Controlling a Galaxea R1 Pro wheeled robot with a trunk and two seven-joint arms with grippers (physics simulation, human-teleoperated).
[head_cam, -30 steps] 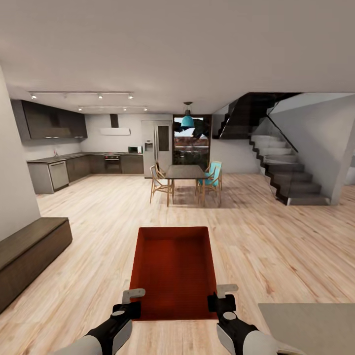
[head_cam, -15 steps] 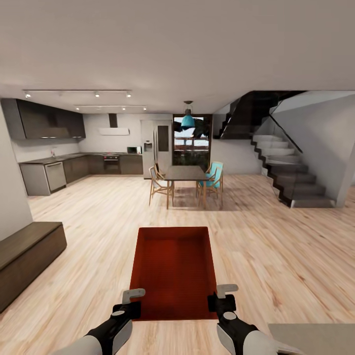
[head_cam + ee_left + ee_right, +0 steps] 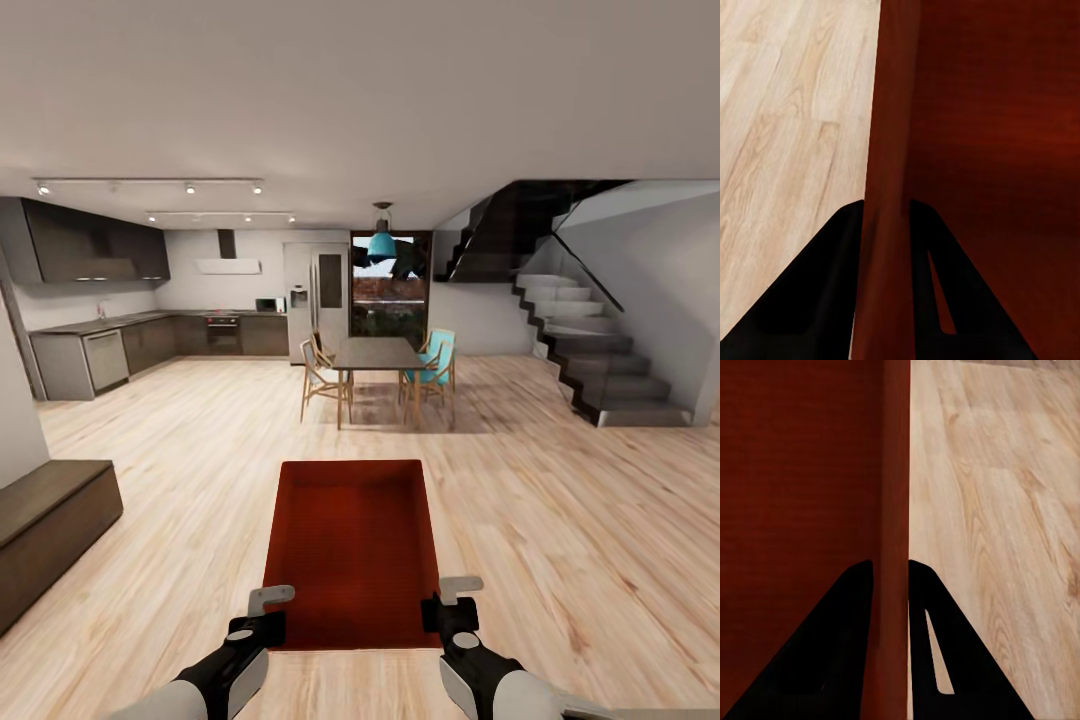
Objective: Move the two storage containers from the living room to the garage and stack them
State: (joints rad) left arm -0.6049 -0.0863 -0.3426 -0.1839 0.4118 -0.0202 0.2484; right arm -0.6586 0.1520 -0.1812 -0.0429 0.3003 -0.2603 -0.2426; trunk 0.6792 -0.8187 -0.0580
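Observation:
A red-orange open-topped storage container (image 3: 350,550) hangs level in front of me above light wood plank flooring. My left gripper (image 3: 268,608) is shut on its left wall near the close corner, and my right gripper (image 3: 448,600) is shut on its right wall. In the left wrist view the red wall (image 3: 889,187) runs between the two dark fingers (image 3: 802,300). The right wrist view shows the same grip: the wall (image 3: 894,525) pinched between dark fingers (image 3: 825,652). The container's inside is bare.
A dining table (image 3: 377,352) with wooden and teal chairs stands straight ahead. The dark kitchen (image 3: 130,300) lies at far left, a staircase (image 3: 590,350) at right. A low dark bench (image 3: 50,530) sits against the left wall. Wide wood flooring (image 3: 560,520) spreads between.
The whole view has shifted: the bench and left wall slid leftward, the pale rug corner at lower right dropped almost out of view. Both grippers and the container stay fixed relative to me.

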